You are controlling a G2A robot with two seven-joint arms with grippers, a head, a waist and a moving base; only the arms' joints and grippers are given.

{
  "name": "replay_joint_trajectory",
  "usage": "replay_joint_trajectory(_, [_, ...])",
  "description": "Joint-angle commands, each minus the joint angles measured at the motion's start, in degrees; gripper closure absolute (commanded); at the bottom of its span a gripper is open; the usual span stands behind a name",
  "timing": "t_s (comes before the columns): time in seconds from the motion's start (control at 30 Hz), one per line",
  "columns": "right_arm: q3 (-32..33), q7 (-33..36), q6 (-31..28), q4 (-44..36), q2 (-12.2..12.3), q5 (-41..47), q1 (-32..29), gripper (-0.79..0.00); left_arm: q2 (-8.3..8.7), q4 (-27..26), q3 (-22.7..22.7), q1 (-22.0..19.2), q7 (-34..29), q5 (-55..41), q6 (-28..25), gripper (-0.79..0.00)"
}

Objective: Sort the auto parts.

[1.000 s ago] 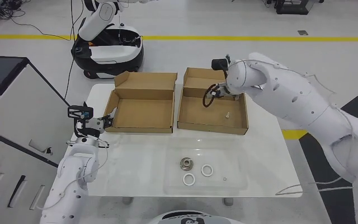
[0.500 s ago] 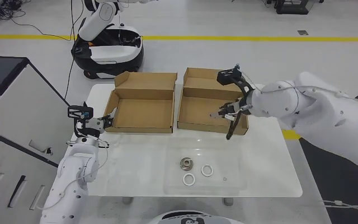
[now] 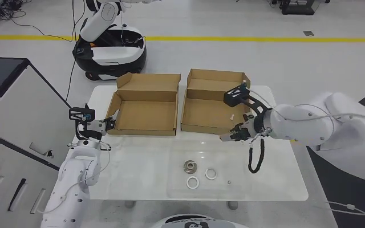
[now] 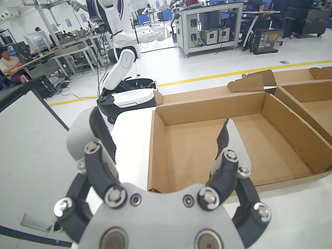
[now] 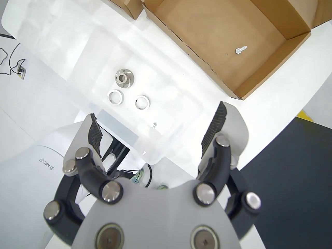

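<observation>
Withdrawn from the right box (image 5: 220, 27), the right pincer (image 5: 157, 112) hangs open and empty over the desk (image 5: 77, 40), flange (image 5: 123, 78) and two rings (image 5: 115, 97) beyond its tips; left pincer (image 4: 162, 120) open too.

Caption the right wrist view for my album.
Open right gripper above the table; one bolt in the cardboard box, flanged hub outside.

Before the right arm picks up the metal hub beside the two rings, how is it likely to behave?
The hub looks like solid metal, so it is probably stiff and heavy for its size. Its shiny surface may slip in a grip. It sits flat on its wide flange, so a push would likely slide it rather than roll it.
</observation>
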Motion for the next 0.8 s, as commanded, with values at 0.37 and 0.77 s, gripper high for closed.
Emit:
replay_joint_trajectory(0.37, [-0.14,-0.32,-3.97,-1.41,0.05,-0.88,-0.75,-0.785,0.00,0.00,0.00,0.00,0.00,0.00,0.00,-0.785])
replay_joint_trajectory(0.77, [0.49,12.05,-23.49,-6.13,0.88,-1.55,-0.28,-0.785,0.00,0.00,0.00,0.00,0.00,0.00,0.00,-0.785])
